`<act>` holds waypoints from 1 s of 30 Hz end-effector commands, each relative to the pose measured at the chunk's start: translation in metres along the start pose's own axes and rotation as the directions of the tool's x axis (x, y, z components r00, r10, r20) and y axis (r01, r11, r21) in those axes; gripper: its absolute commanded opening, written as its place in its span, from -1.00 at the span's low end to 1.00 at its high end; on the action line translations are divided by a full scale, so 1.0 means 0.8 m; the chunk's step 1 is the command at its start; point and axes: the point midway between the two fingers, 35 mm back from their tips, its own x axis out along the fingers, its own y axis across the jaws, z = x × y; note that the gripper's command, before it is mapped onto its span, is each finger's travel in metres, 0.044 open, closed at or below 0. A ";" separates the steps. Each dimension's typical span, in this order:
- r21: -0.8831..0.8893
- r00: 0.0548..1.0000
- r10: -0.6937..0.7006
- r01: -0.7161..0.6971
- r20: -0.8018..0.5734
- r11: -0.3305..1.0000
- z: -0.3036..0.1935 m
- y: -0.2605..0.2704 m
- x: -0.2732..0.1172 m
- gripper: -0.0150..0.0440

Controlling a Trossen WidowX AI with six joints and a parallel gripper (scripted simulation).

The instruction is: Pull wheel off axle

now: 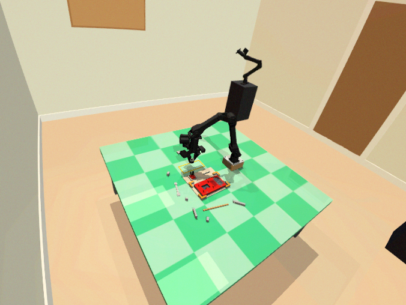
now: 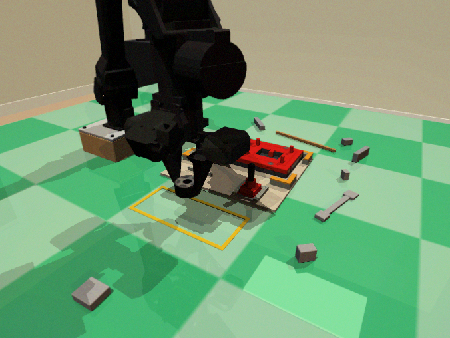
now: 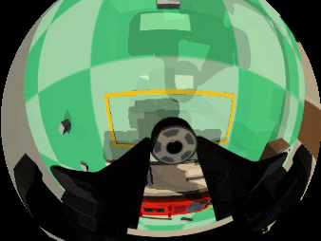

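The dark wheel (image 2: 186,192) (image 3: 175,157) has a grey spoked face turned up. My gripper (image 1: 191,160) (image 2: 187,185) (image 3: 173,140) is shut on it, one finger on each side. The wheel is in the air, off the axle. The upright black axle (image 2: 251,172) stands bare on its red base (image 2: 249,187) (image 1: 192,176). The yellow outline of the marked area (image 2: 176,228) (image 3: 170,92) (image 1: 189,164) lies on the table. In the wrist view the wheel overlaps its board-side edge. The gripper's shadow falls inside the outline. The wheel's exact height is hard to tell.
The beige board (image 2: 279,197) beside the marked area carries the axle base and a red plate (image 2: 251,160) (image 1: 214,187) with pegs, between orange corner pieces. Grey blocks (image 2: 305,253) (image 2: 90,293), a grey bar (image 2: 336,205) and an orange stick (image 2: 305,141) lie around.
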 end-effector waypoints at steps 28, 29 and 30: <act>-0.004 1.000 -0.010 0.010 -0.008 1.000 -0.002 -0.005 -0.008 0.53; -0.005 1.000 -0.010 0.009 -0.008 1.000 -0.002 -0.006 -0.014 0.53; -0.005 1.000 -0.009 0.009 -0.009 1.000 -0.002 -0.006 -0.016 0.53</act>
